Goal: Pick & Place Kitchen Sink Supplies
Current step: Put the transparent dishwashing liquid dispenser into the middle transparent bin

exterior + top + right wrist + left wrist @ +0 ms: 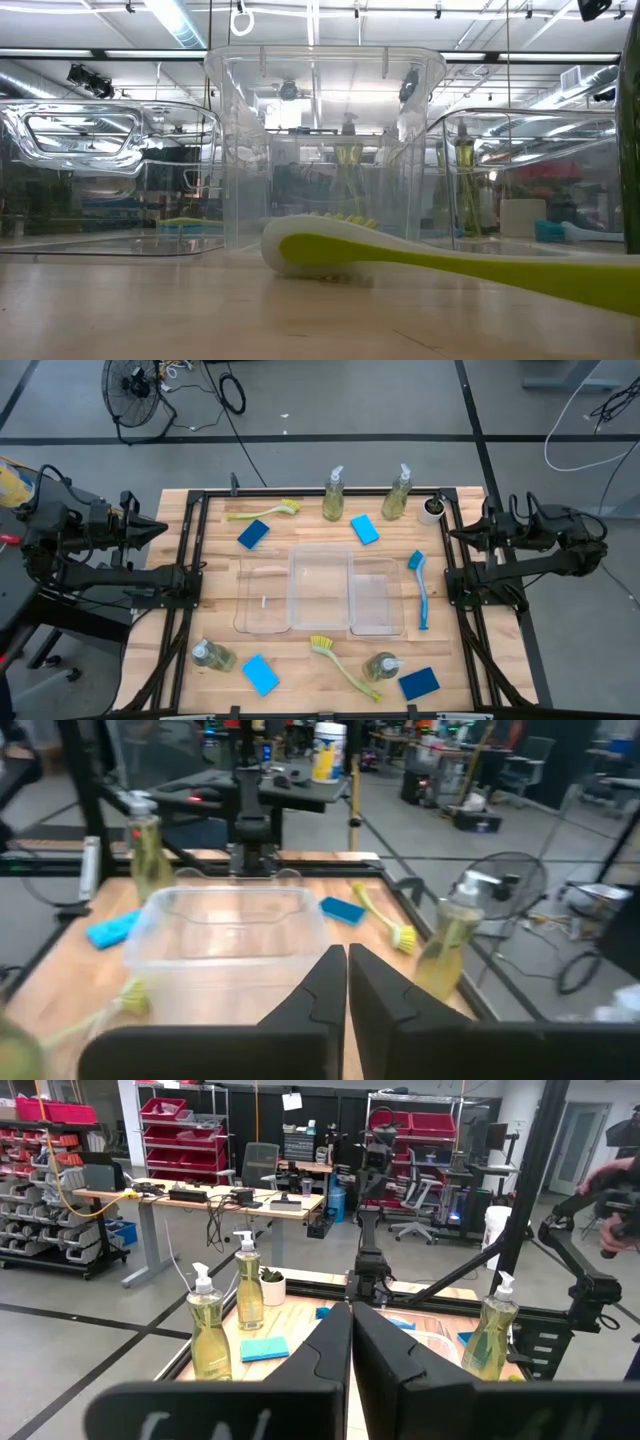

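Several clear pump bottles of yellow-green soap stand upright on the wooden table: two at the far edge [333,495] [398,493], two near the front [212,655] [382,666]. Several blue sponges [253,534] [365,529] [261,674] [418,682] lie flat. A yellow-green brush [265,512] lies far left, another [345,665] near the front, and a blue brush [420,588] at the right. My left gripper [160,528] [350,1315] is shut and level at the table's left edge. My right gripper [455,533] [346,952] is shut at the right edge. Both hold nothing.
Clear plastic compartment trays [320,588] fill the table's middle, and the supplies lie around them. A small white round cup [432,510] stands at the far right corner. A black frame [190,570] borders the table. A floor fan [135,390] stands beyond the far edge.
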